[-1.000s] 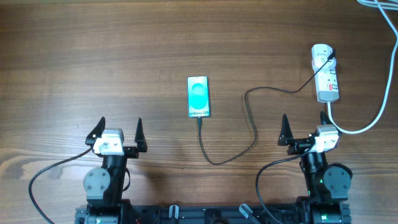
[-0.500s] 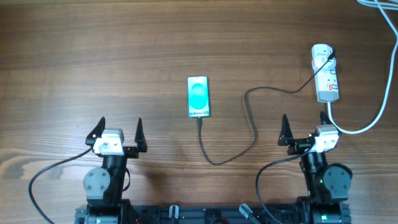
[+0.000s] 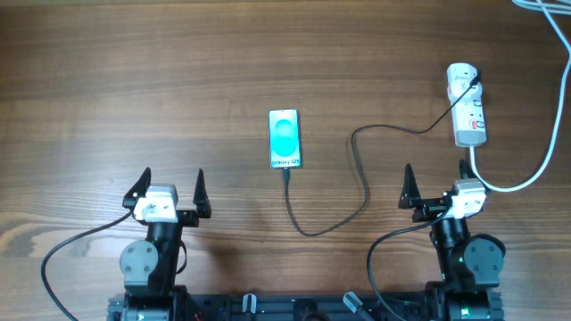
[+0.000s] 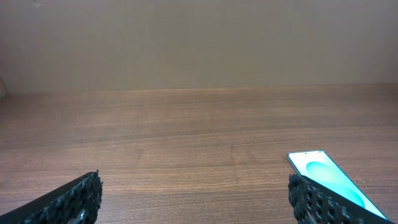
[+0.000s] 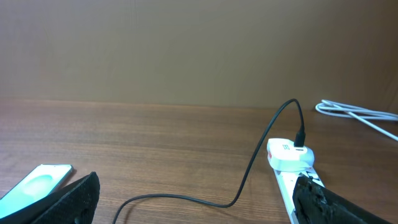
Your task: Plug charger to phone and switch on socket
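The phone (image 3: pixel 285 138) lies flat mid-table, its cyan screen up and the "Galaxy" end toward me. It also shows in the left wrist view (image 4: pixel 326 178) and the right wrist view (image 5: pixel 34 182). The charger cable (image 3: pixel 357 178) runs from the phone's near end, where its tip touches the phone, in a loop to the white socket (image 3: pixel 467 106) at the far right; it also shows in the right wrist view (image 5: pixel 261 162). The socket also shows there (image 5: pixel 290 154). My left gripper (image 3: pixel 169 189) and right gripper (image 3: pixel 435 182) are open and empty near the front edge.
A thick white cord (image 3: pixel 535 169) curves from the socket's near end along the right edge to the back corner, also in the right wrist view (image 5: pixel 357 113). Black arm cables (image 3: pixel 71 245) trail at the front. A plain wall stands behind the table.
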### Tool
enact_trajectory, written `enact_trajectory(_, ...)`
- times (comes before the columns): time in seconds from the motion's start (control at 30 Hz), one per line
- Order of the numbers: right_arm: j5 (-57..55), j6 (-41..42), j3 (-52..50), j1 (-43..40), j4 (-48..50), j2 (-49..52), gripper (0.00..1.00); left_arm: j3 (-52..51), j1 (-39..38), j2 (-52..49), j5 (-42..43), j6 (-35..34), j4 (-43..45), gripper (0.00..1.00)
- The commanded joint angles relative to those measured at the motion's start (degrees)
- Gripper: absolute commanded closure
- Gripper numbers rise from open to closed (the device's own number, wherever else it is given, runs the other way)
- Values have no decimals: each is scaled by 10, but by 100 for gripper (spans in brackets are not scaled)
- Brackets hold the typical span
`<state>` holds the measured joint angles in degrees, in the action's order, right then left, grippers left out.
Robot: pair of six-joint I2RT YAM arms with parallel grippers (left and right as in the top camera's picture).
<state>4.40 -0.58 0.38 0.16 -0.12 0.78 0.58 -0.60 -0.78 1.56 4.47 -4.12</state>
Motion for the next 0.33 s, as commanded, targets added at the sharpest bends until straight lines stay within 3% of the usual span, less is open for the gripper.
enact_trajectory(0.0, -9, -8, -1, -2, 1, -6, 0, -3, 5, 6, 3, 11, -3, 0)
enact_trajectory(0.3, -9, -8, -1, -2, 1, -6, 0, -3, 5, 6, 3, 11, -3, 0)
